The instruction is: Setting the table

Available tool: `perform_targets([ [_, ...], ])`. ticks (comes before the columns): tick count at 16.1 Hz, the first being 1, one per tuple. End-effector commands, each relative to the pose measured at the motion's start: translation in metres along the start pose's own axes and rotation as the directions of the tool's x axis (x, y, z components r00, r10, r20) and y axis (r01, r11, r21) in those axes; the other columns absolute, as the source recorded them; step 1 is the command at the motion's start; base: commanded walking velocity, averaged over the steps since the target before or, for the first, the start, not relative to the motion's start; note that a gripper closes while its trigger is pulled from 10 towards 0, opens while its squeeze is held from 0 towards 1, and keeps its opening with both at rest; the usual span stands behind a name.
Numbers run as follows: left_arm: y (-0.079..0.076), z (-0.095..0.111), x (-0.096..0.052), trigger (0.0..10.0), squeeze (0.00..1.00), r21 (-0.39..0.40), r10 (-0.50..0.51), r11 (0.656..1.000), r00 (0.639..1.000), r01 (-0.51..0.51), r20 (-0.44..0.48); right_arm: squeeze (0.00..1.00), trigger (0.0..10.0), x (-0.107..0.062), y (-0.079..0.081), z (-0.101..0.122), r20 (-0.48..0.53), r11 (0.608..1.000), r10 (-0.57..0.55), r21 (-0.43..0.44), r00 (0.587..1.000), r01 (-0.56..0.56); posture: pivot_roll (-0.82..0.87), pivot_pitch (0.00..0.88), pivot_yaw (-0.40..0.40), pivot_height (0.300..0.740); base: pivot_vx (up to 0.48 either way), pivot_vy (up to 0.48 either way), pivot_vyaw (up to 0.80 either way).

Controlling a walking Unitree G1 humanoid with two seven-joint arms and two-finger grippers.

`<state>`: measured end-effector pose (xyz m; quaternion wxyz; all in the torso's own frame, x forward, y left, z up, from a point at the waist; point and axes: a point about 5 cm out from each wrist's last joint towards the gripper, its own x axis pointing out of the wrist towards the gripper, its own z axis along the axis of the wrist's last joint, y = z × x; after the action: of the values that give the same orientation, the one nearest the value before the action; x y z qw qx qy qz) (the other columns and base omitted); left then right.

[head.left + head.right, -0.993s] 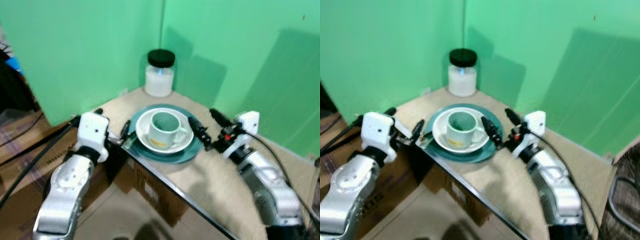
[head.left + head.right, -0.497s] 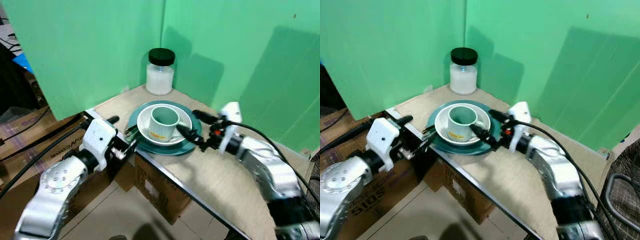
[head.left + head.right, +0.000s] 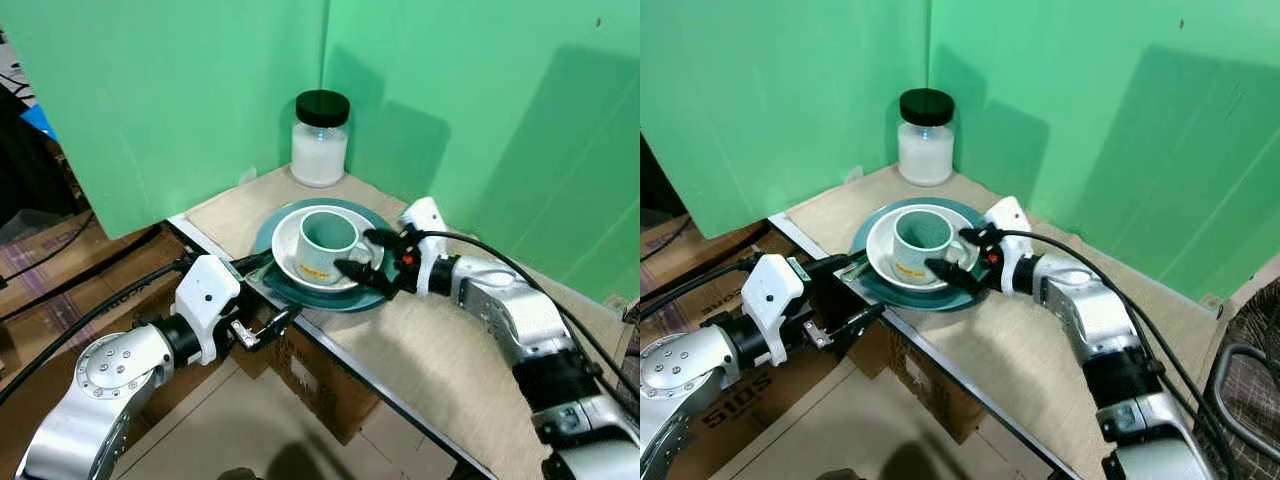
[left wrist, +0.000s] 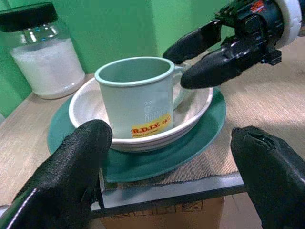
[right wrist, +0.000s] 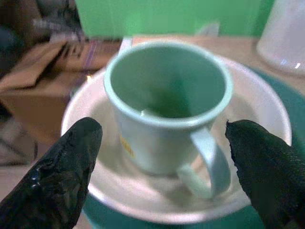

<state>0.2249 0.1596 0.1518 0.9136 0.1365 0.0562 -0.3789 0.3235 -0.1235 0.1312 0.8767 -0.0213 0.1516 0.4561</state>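
Standing in green-walled corner, beige table (image 3: 440,350) (dark-edged), cardboard boxes (image 3: 320,385) below

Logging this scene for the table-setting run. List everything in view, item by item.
Mug: one, pale green with a yellow label, standing in the bowl.
Bowl: one, white, on the plate.
Plate: one, dark teal, on the table corner.
Jar: one, clear, white contents, black lid, by the green wall.
Table: one, tan.
Cardboard boxes: brown, under and beside the table.
Right gripper: open, fingers either side of the mug's handle.
Left gripper: open, at the table's edge.
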Motion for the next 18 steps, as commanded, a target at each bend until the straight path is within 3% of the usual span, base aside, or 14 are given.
perform_targets([
  [1, -0.003, 0.004, 0.0, 10.0, 0.0, 0.007, -0.022, 1.0, 1.0, 0.022, 0.003, 0.0, 10.0, -0.002, -0.005, 0.004, -0.035, 1.0, -0.005, -0.018, 0.999, 0.004, 0.12, 0.0, -0.061, 0.74, 0.0, 0.0, 0.0],
  [3, -0.003, 0.004, 0.0, 10.0, 0.0, 0.007, -0.028, 1.0, 1.0, 0.028, 0.001, 0.0, 10.0, -0.002, -0.01, 0.012, -0.065, 0.999, -0.018, -0.028, 0.998, 0.017, 0.12, 0.0, -0.062, 0.74, 0.0, 0.0, 0.0],
  [4, -0.003, 0.004, 0.0, 10.0, 0.0, 0.007, -0.029, 1.0, 1.0, 0.029, 0.001, 0.0, 8.5, -0.002, -0.011, 0.014, -0.068, 0.999, -0.02, -0.032, 0.997, 0.017, 0.12, 0.0, -0.062, 0.74, 0.0, 0.0, 0.0],
  [5, -0.004, 0.004, 0.001, 10.0, 0.0, 0.007, -0.037, 0.999, 0.999, 0.037, 0.001, 0.0, 3.4, -0.001, -0.012, 0.019, -0.081, 0.999, -0.015, -0.033, 0.997, 0.012, 0.11, 0.0, -0.061, 0.74, 0.0, 0.0, 0.0],
  [6, -0.005, 0.004, 0.001, 10.0, 0.0, 0.007, -0.044, 0.999, 0.999, 0.044, -0.002, 0.0, 2.6, 0.001, -0.011, 0.02, -0.091, 0.999, -0.007, -0.034, 0.996, 0.004, 0.11, 0.0, -0.06, 0.74, 0.0, 0.0, 0.0],
  [7, -0.006, 0.003, 0.001, 10.0, 0.0, 0.007, -0.05, 0.999, 0.999, 0.05, -0.004, 0.0, 0.0, 0.002, -0.01, 0.02, -0.108, 0.999, 0.003, -0.047, 0.994, -0.008, 0.11, 0.0, -0.06, 0.74, 0.0, 0.0, 0.0],
  [13, -0.011, 0.0, 0.0, 10.0, 0.0, -0.001, -0.091, 0.996, 0.995, 0.091, -0.027, 0.0, 0.0, 0.005, -0.006, 0.011, -0.24, 0.993, 0.036, -0.097, 0.97, -0.061, 0.12, 0.0, -0.063, 0.74, 0.0, 0.0, 0.0],
  [18, -0.011, 0.0, 0.001, 10.0, 0.0, 0.004, -0.094, 0.996, 0.995, 0.094, -0.028, 0.0, 0.0, 0.007, -0.008, 0.012, -0.238, 0.995, 0.022, -0.088, 0.971, -0.044, 0.12, 0.0, -0.06, 0.74, 0.0, 0.0, 0.0],
])
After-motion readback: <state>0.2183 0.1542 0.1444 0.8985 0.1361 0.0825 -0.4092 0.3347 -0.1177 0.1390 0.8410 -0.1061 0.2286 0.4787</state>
